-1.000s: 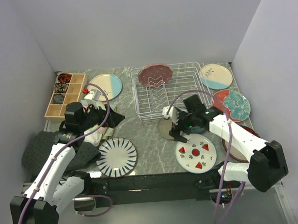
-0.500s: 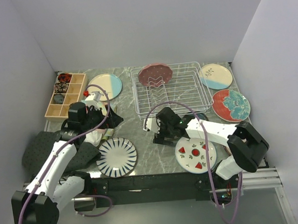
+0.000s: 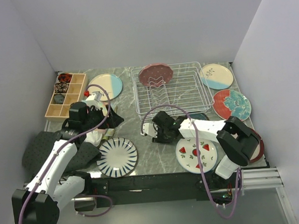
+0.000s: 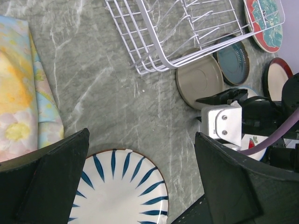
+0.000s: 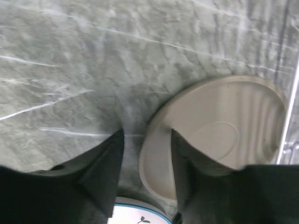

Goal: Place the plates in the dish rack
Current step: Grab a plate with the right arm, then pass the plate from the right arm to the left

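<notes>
The right gripper (image 5: 145, 135) is down at the table (image 5: 70, 56) with its jaws partly open, straddling the near rim of the taupe plate (image 5: 219, 130). One finger is over the bare stone just outside the rim and the other is over the plate's surface. A strip of table shows between the outer finger and the rim, so the plate is not clamped and lies flat. Beyond this gripper, just past the plate's far edge, is the front corner of the dish rack (image 3: 138, 110). A pink dotted plate (image 3: 156, 74) stands upright at the rack's far side. The watermelon plate (image 3: 197, 154) lies just behind the gripper's fingers, nearer the arm bases. The left gripper (image 4: 141, 135) hangs above the table with its jaws spread wide and nothing between them. The striped plate (image 4: 119, 186) lies flat directly below it and the floral cloth (image 4: 18, 93) is off to one side. The rack and the taupe plate are well ahead of it.
</notes>
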You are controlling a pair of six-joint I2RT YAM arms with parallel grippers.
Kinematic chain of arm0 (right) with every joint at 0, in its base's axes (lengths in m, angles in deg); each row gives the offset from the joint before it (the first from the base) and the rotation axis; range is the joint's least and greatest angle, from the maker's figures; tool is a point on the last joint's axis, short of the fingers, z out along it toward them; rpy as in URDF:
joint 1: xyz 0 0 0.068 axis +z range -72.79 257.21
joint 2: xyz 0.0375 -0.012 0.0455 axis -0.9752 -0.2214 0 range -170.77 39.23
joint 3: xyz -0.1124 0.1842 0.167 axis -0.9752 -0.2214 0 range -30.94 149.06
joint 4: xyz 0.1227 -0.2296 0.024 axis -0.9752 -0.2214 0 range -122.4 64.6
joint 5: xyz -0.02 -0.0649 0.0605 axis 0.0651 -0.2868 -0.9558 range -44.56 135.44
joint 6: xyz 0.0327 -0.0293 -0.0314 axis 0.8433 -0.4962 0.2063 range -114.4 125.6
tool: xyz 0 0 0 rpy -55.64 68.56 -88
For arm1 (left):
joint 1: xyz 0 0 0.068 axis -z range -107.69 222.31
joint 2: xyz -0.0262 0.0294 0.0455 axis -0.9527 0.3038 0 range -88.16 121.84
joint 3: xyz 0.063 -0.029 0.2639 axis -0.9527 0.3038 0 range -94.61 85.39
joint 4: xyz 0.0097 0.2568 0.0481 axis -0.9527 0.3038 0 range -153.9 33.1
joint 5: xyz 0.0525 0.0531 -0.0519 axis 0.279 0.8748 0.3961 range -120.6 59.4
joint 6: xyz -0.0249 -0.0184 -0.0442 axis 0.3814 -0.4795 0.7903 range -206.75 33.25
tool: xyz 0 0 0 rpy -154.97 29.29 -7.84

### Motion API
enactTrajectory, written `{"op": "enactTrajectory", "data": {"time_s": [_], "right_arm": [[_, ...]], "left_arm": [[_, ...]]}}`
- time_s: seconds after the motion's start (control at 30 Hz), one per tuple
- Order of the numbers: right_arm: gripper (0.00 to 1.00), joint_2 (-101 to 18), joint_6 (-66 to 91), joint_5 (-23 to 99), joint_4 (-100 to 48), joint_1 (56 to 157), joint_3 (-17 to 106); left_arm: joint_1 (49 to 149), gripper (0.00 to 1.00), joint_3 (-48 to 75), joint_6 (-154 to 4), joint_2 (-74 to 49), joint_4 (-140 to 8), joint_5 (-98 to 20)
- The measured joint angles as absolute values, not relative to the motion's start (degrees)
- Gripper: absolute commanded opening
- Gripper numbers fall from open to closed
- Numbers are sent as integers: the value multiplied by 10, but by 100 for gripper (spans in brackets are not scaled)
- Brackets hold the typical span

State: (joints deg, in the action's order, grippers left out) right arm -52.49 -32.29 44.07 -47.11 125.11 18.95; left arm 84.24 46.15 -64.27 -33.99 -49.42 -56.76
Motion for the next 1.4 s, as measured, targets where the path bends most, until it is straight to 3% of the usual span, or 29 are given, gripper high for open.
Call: {"op": "enactTrajectory", "data": {"time_s": [0.27, 0.8, 1.4], "right_arm": [[1, -535, -315, 418, -508, 1254, 213], [0, -457, -316, 282, -548, 1295, 224], [0, -354, -322, 203, -558, 1307, 196]], "left_arm": [[842, 100, 461, -612, -335, -504, -595], [849, 99, 578, -310, -346, -603, -663], [1048, 95, 563, -103, -235, -563, -543]]}}
